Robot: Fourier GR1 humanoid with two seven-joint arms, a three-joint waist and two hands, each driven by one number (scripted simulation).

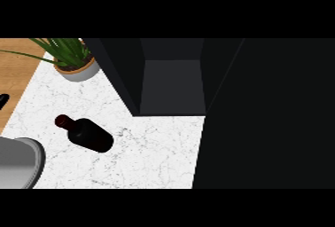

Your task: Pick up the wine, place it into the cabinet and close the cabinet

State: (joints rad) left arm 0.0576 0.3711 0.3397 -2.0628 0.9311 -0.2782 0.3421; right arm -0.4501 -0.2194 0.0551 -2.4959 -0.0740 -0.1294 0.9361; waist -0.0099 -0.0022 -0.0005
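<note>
1. A white marble counter [150, 150] borders a wood strip [20, 57] on its left. A potted plant [77, 68] sits at the far corner.
2. A grey, round-edged object sits at the lower left. Only a black sliver of the left hand [2, 102] shows at the edge, so I cannot tell how wide it is.
3. The wine bottle [88, 134] rests on the marble to the right of that hand, apart from it. Farther right, the dark cabinet [171, 84] stands open, its door [274, 111] swung out.
</note>
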